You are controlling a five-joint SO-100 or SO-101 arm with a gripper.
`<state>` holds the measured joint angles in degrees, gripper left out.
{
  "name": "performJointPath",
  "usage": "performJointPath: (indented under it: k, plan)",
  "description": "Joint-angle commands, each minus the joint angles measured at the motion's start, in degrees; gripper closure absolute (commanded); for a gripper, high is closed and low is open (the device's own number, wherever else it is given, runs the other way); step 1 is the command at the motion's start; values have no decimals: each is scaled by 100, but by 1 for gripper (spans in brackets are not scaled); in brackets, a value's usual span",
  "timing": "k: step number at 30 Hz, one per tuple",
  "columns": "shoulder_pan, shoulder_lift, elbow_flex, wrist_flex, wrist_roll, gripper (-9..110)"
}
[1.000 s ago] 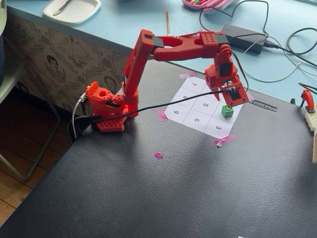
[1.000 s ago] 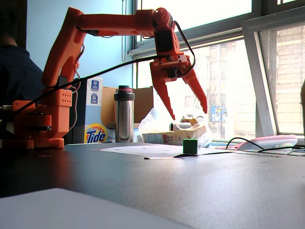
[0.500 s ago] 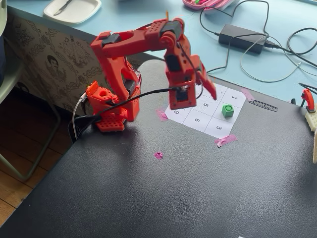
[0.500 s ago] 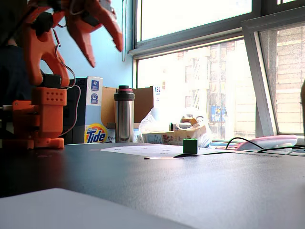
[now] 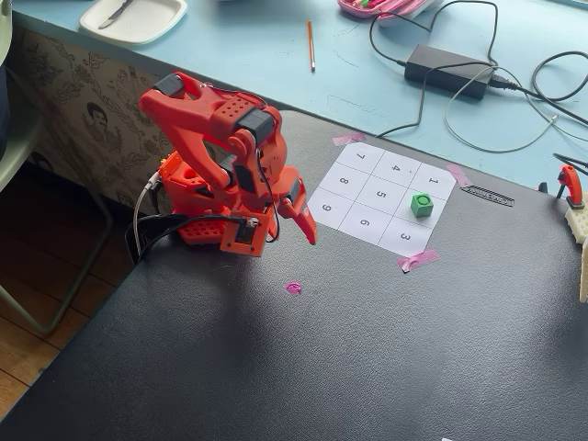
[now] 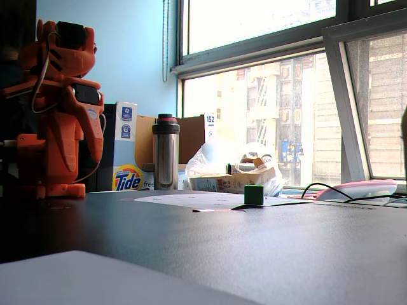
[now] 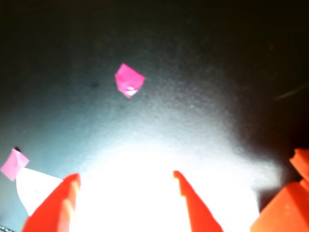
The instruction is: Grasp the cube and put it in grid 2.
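The orange arm (image 5: 225, 161) sits folded over its base, upper links doubled back and the wrist tipped downward. Its gripper (image 5: 308, 228) points at the tabletop, holding nothing. In the wrist view the two fingers (image 7: 195, 205) stand spread apart.

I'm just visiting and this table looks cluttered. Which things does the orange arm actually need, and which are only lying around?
Needed:
the cube
grid 2, where the cube already sits
the gripper, open

Lying about:
pink tape scrap
power adapter
pencil
steel flask
Tide box
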<state>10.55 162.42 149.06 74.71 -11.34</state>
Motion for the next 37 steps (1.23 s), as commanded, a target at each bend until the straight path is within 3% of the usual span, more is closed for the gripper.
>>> performJointPath:
  k: [1, 10, 17, 37]
  plan:
    - [88, 536, 545, -272, -44, 71]
    - [-53, 2057, 1802, -334, 26, 76]
    - [-343, 2681, 2153, -220, -62, 101]
    - [-413, 2681, 2250, -202, 44, 101]
